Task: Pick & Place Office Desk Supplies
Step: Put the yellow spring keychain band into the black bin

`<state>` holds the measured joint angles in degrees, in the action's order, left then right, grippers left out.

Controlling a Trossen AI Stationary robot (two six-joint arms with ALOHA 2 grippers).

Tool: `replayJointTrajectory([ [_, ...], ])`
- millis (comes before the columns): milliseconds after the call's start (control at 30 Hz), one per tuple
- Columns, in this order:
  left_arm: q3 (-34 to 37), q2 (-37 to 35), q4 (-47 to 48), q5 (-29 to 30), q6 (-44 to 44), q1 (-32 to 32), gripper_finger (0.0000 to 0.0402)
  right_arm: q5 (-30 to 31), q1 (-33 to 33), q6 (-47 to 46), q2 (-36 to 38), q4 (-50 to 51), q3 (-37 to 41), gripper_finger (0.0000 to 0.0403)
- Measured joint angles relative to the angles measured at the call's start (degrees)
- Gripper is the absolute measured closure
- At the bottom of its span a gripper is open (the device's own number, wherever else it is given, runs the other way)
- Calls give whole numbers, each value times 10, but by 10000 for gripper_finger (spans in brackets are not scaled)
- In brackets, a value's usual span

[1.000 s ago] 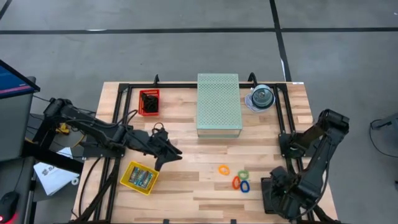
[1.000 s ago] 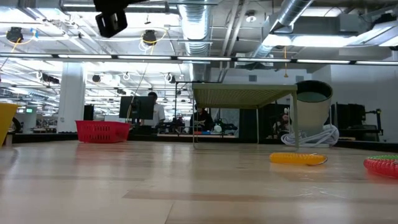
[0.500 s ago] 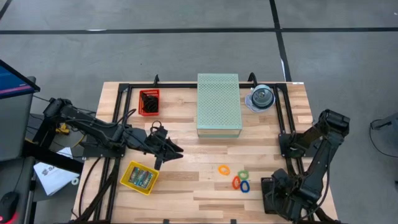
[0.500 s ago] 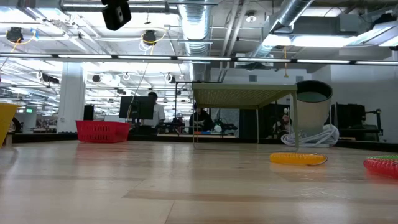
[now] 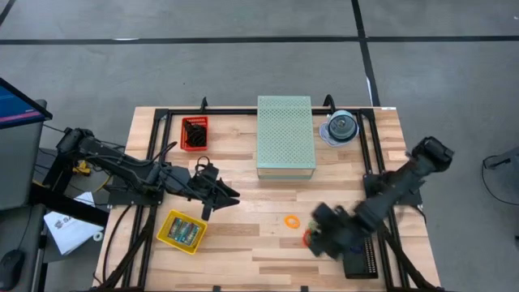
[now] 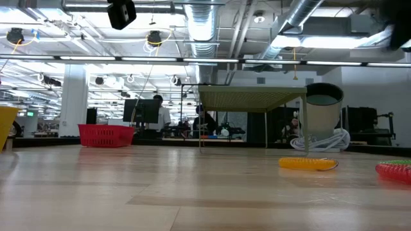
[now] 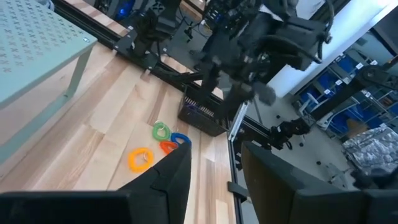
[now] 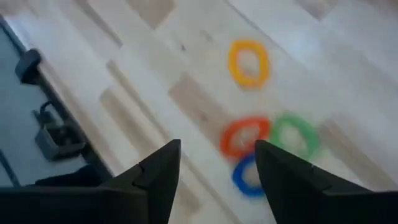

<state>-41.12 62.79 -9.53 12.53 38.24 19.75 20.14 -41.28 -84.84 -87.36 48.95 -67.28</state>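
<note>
Swinging inward since earlier, right hand (fingers parted, empty) hovers over coloured elastic loops; left hand part open.

Elastic loops, flat on the table: yellow-orange loop apart; red loop, green loop and blue loop clustered, touching. Yellow tray of small packets. Red basket of black clips.
</note>
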Motion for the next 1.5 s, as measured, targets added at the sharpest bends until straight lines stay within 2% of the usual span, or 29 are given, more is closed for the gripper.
replayJointTrajectory([
  [67,0,0,0,3,0,0,266,-40,51,46,-10,-18,10,208],
  [167,0,0,-1,11,0,0,266,-84,120,56,-35,12,11,220],
  [367,0,0,-9,16,-2,0,266,-130,197,82,-106,-33,7,218],
  [633,0,0,-13,16,-2,0,266,-143,193,107,-206,-36,-30,184],
  [867,0,0,-14,11,1,0,266,-136,178,95,-251,-49,-35,194],
  [1067,0,0,-15,10,2,0,266,-107,179,68,-249,-42,-33,246],
  [1300,0,0,-16,9,2,1,266,-97,183,68,-249,-38,-33,378],
  [1400,0,0,-16,7,2,2,266,-95,181,59,-242,-28,-33,385],
  [1500,0,0,-16,4,1,2,266,-81,164,41,-224,29,-60,390],
])
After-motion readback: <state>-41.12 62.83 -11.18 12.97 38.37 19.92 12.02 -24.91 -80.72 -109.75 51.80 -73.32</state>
